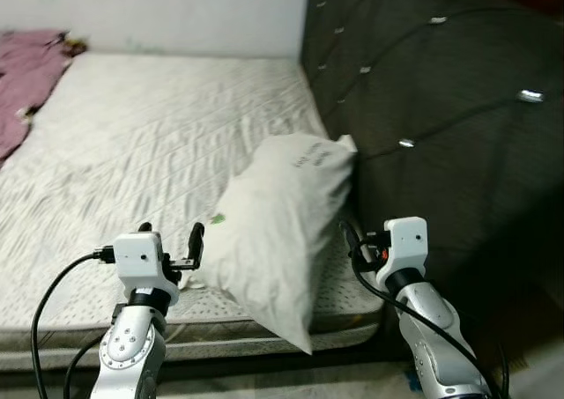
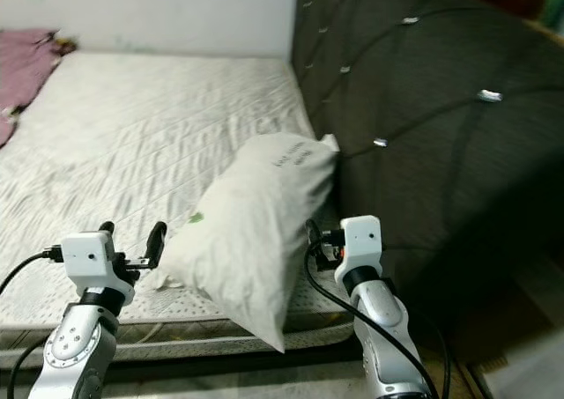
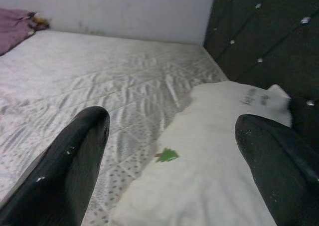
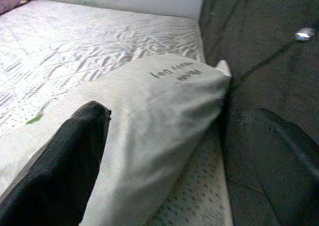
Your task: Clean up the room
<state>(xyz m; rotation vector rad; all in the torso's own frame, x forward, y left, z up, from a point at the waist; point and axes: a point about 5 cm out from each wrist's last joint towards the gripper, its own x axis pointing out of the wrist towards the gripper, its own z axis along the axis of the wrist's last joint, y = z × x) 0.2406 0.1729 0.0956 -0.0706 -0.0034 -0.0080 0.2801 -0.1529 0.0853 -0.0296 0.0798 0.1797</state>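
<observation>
A white pillow with grey printed writing and a small green mark leans on the near right corner of the white quilted mattress, its top corner against the dark headboard. Its lower corner hangs over the mattress's front edge. My left gripper is open just left of the pillow's lower side, low over the mattress; in the left wrist view the pillow lies between its spread fingers. To the pillow's right, between it and the headboard, my right gripper is open.
A purple blanket is bunched at the far left of the mattress against the white wall. The tufted headboard with silver buttons runs along the whole right side. The mattress's front edge is just ahead of my arms.
</observation>
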